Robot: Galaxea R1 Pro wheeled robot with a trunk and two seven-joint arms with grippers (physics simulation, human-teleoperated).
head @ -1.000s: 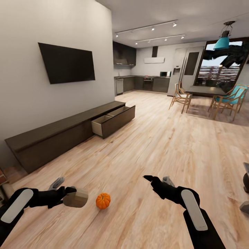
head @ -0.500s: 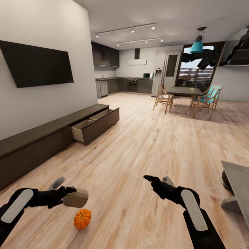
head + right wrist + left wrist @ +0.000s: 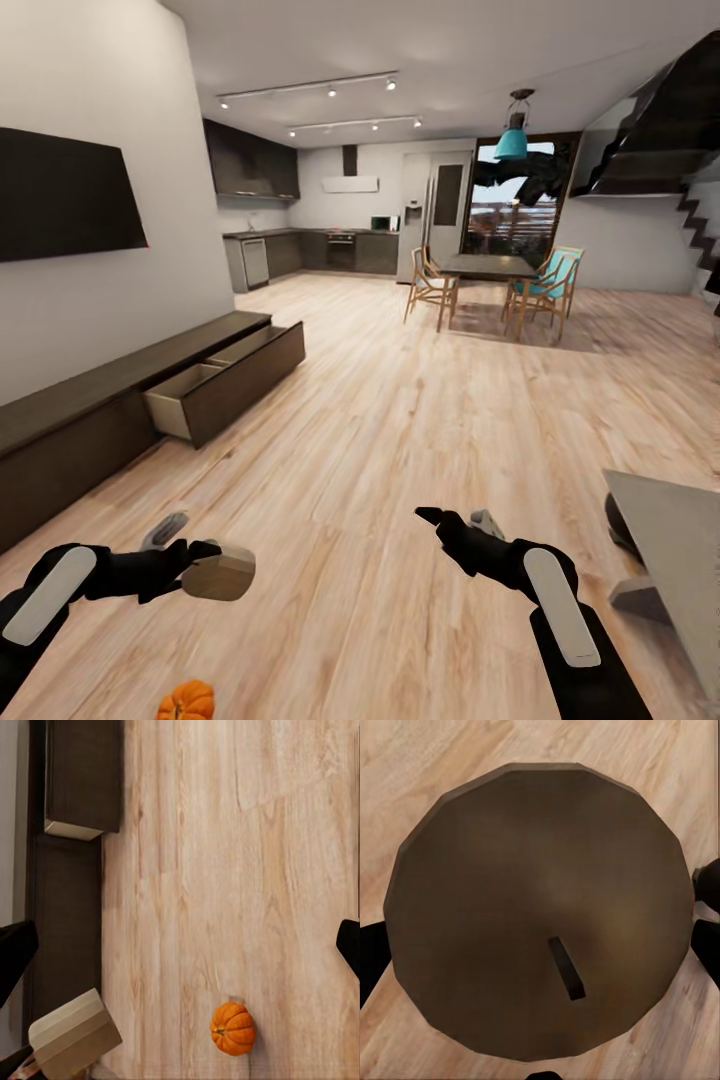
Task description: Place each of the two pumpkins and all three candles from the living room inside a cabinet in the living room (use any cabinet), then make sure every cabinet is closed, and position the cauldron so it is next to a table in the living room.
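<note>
Wooden floor (image 3: 420, 420) runs through a big room. One drawer (image 3: 225, 380) of the long dark cabinet (image 3: 70, 430) sticks out. Left hand (image 3: 205, 565) is squeezed around a brown candle (image 3: 220, 572). Right hand (image 3: 450, 520) is wide apart, holding nothing. One orange pumpkin (image 3: 187, 702) sits on the floor below the left hand.

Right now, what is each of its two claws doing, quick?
Left gripper: shut on the stubby beige-brown cylinder candle.
Right gripper: open, holding nothing.
</note>
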